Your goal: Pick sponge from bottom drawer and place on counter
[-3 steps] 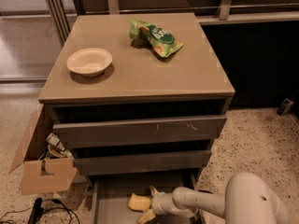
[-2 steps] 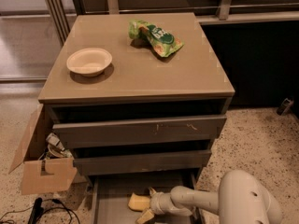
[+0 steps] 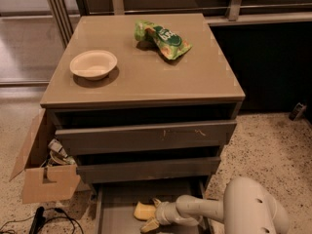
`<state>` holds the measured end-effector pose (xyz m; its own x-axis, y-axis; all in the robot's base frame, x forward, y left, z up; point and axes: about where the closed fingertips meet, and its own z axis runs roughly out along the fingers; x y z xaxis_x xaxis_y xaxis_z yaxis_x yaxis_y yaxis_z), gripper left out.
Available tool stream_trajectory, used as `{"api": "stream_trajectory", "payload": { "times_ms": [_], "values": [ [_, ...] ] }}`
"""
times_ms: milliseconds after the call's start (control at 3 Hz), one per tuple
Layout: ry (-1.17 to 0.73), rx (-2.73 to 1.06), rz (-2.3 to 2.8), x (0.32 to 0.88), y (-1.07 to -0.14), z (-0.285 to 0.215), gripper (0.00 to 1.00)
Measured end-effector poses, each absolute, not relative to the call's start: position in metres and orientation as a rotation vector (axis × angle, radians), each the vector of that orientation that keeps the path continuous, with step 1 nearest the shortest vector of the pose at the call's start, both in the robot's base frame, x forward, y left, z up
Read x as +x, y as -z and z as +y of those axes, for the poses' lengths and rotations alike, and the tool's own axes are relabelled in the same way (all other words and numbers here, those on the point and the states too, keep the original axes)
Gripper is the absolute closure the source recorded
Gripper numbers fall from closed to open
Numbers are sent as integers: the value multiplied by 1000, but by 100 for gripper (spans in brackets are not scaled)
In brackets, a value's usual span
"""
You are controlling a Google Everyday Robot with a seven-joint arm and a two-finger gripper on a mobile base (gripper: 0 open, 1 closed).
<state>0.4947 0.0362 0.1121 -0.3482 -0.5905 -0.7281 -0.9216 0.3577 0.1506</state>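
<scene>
The pale yellow sponge [image 3: 142,211] lies on the grey floor of the open bottom drawer [image 3: 113,204], near its middle. My gripper [image 3: 152,213] reaches into the drawer from the right, low over the floor. Its yellowish fingers [image 3: 149,224] are spread, one behind the sponge's right end and one in front of it. The sponge rests on the drawer floor. The tan counter [image 3: 161,77] tops the cabinet above.
A cream bowl [image 3: 93,64] sits on the counter's left and a green snack bag [image 3: 163,39] at its back. The two upper drawers [image 3: 146,136] jut out over the bottom one. An open cardboard box [image 3: 46,172] and cables are on the floor to the left.
My arm's white elbow has shifted slightly. The gripper stays at the sponge's right end and the sponge has not moved.
</scene>
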Motion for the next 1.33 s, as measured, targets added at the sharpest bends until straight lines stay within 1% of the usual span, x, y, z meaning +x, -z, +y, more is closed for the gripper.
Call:
{"api": "stream_trajectory", "payload": {
  "times_ms": [1000,1333],
  "values": [
    [-756,-1308,2054,495,-112,36,88],
    [-756,-1308,2054,495,-112,36,100]
  ]
}}
